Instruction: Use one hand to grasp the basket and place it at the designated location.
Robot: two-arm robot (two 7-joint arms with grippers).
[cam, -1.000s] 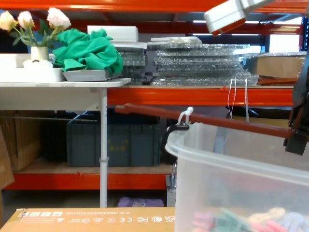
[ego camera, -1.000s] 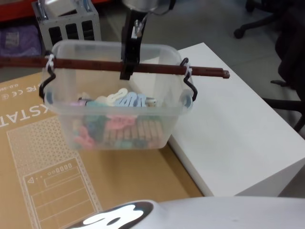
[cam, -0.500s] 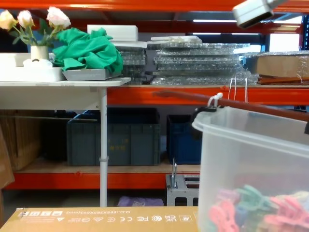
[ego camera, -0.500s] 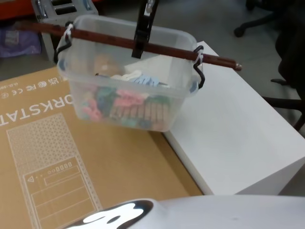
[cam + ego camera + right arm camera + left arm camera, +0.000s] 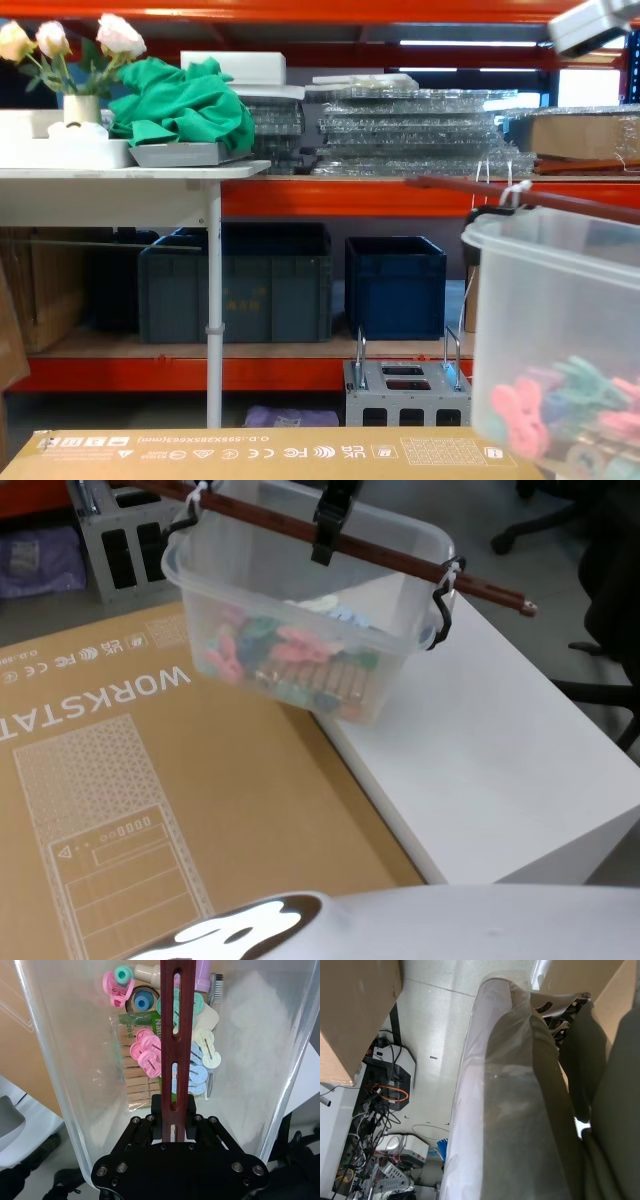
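The basket (image 5: 300,600) is a translucent plastic tub with pink, teal and wooden clothes pegs inside. It hangs tilted in the air over the seam between the cardboard box and the white table. Its handle (image 5: 380,555) is a long red-brown slotted bar tied to black hooks at each end. My right gripper (image 5: 326,535) comes down from above and is shut on the middle of that bar. In the right wrist view the gripper (image 5: 173,1110) pinches the bar (image 5: 176,1035) above the pegs. In the chest view the basket (image 5: 560,320) hangs at the right edge.
A white table (image 5: 500,760) stands to the right and a large brown cardboard box (image 5: 150,780) lies flat to the left. A grey metal case (image 5: 125,540) sits on the floor behind. Office chair legs (image 5: 540,535) stand far right.
My right gripper has carried the basket up, away and to the right, from over the cardboard toward the white table. The basket has tilted more.
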